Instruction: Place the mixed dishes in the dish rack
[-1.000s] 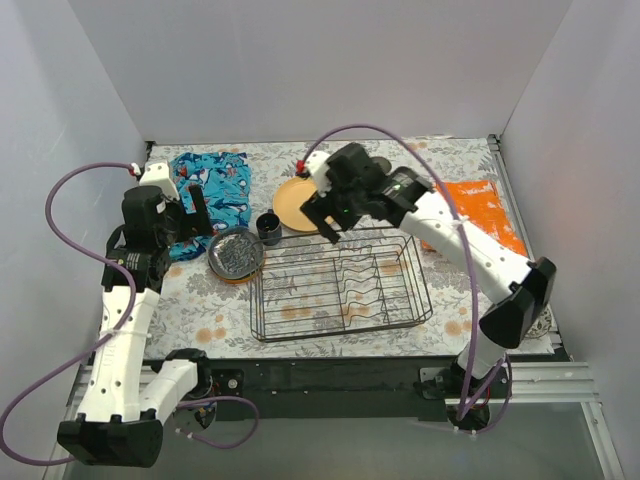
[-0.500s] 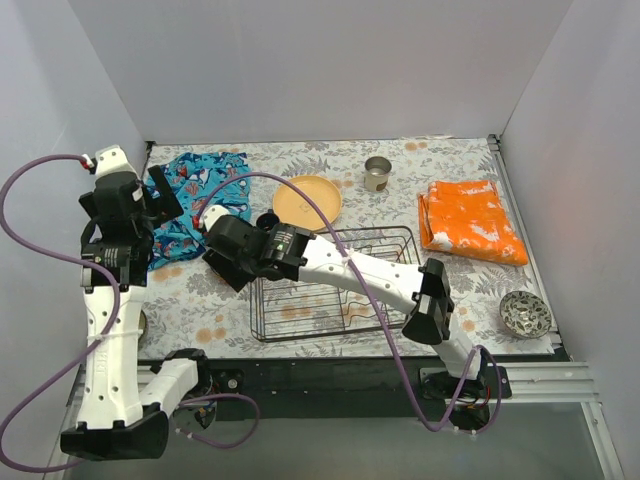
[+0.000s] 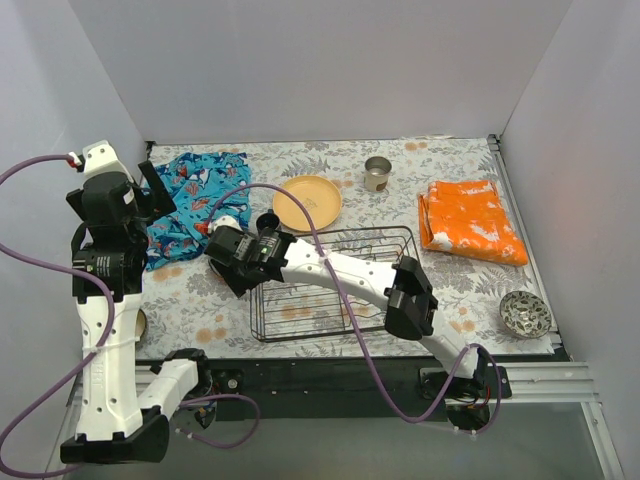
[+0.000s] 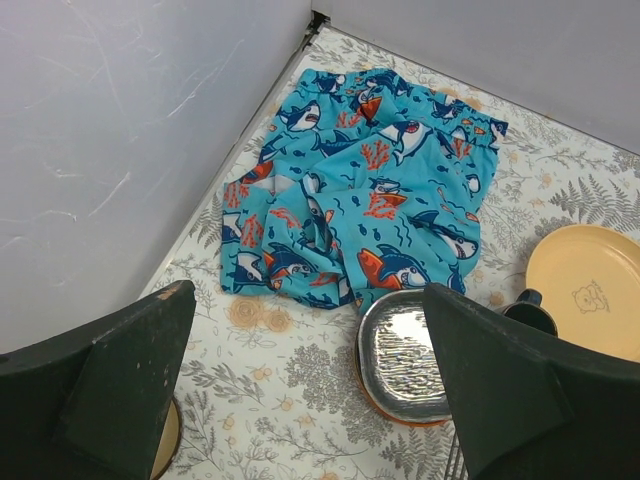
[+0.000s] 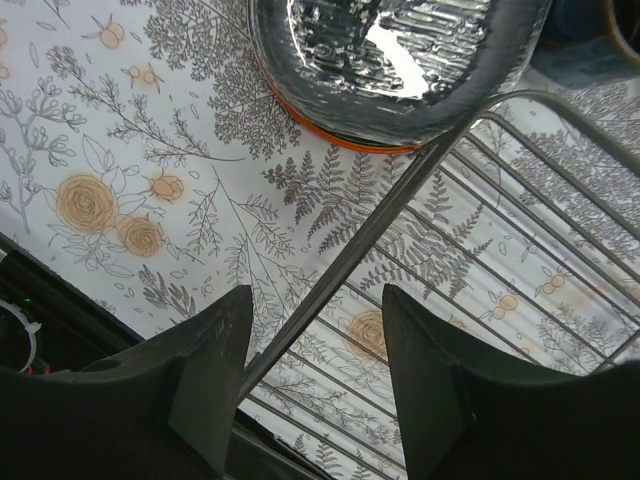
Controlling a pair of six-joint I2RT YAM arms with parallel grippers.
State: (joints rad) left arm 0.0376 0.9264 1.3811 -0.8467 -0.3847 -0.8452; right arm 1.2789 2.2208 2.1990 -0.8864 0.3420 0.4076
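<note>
The dish rack (image 3: 300, 310) is a black wire basket in the middle of the table. My right gripper (image 3: 233, 268) is open at its left end. In the right wrist view it (image 5: 320, 385) hangs over the rack's rim wire (image 5: 400, 215), just short of a dark grey patterned plate (image 5: 400, 50) that lies on a red-orange plate (image 5: 330, 135). My left gripper (image 4: 310, 400) is open and empty, high up by the left wall, left of that same grey plate (image 4: 405, 355). A yellow-orange plate (image 3: 308, 201), a dark blue mug (image 3: 267, 222) and a beige-silver cup (image 3: 377, 172) stand behind the rack.
A blue shark-print cloth (image 3: 195, 198) lies at the back left and an orange folded cloth (image 3: 470, 222) at the right. A patterned bowl (image 3: 525, 312) sits at the front right. A brown-rimmed bowl (image 4: 165, 440) shows partly by the left wall.
My right arm swung from over the yellow plate to the rack's left end and settled lower there. My left arm rose and drew back toward the left wall.
</note>
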